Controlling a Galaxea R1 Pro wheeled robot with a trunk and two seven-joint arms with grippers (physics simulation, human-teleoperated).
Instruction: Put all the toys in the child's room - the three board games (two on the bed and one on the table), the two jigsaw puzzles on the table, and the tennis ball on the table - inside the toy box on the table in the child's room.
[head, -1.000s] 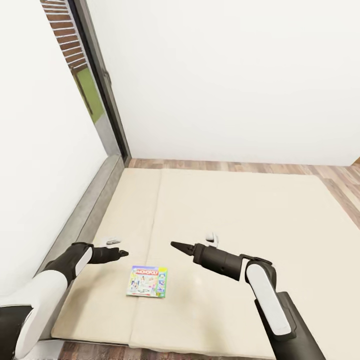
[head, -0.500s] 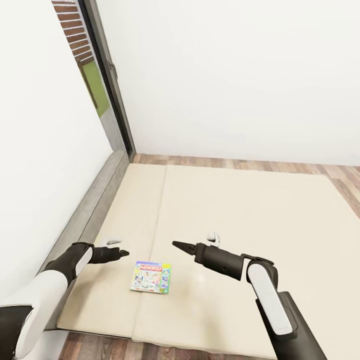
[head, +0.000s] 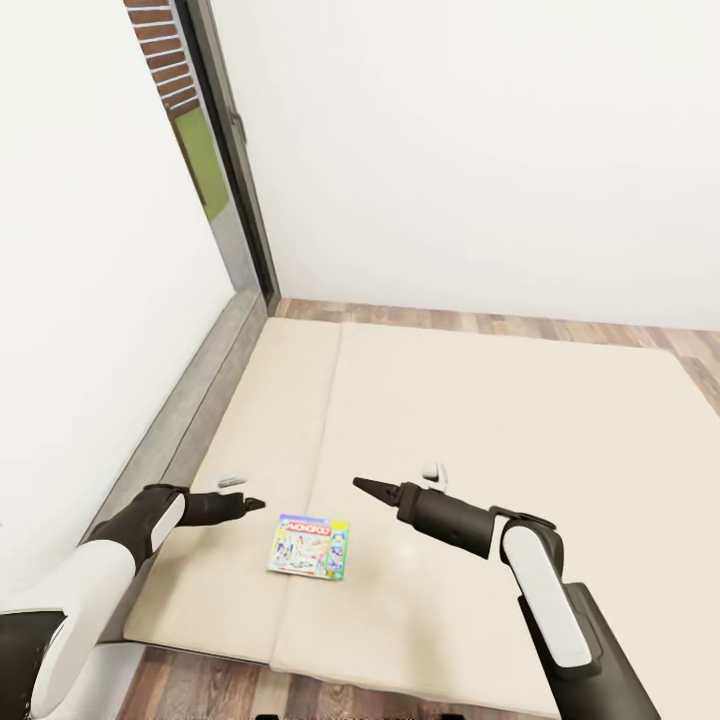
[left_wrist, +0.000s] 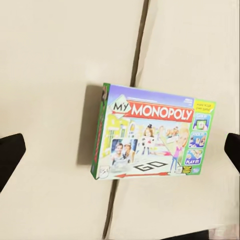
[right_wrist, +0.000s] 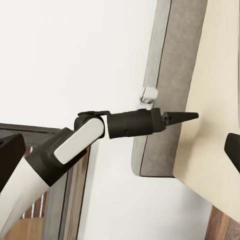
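Observation:
One board game (head: 310, 546), a pale multicoloured Monopoly box, lies flat on the bed (head: 500, 420) near its front edge, across the seam in the beige mattress. In the left wrist view the board game (left_wrist: 150, 135) sits between two dark fingertips (left_wrist: 10, 156) set wide apart. My left gripper (head: 255, 504) hovers open just left of the box. To the box's right and a little behind it, my right gripper (head: 365, 486) is open and holds nothing. The right wrist view looks at my left gripper (right_wrist: 187, 116). The toy box, table, jigsaw puzzles and tennis ball are out of view.
A low grey headboard (head: 195, 400) runs along the bed's left side against a white wall. A tall dark-framed window (head: 235, 150) stands in the corner. Wood-plank floor (head: 480, 325) shows behind the bed, and a strip of floor (head: 200, 685) lies in front of it.
The whole picture has shifted, so the camera moved: the bed now sits a little farther off, with more floor before it. Both arms keep their pose; the board game lies where it was.

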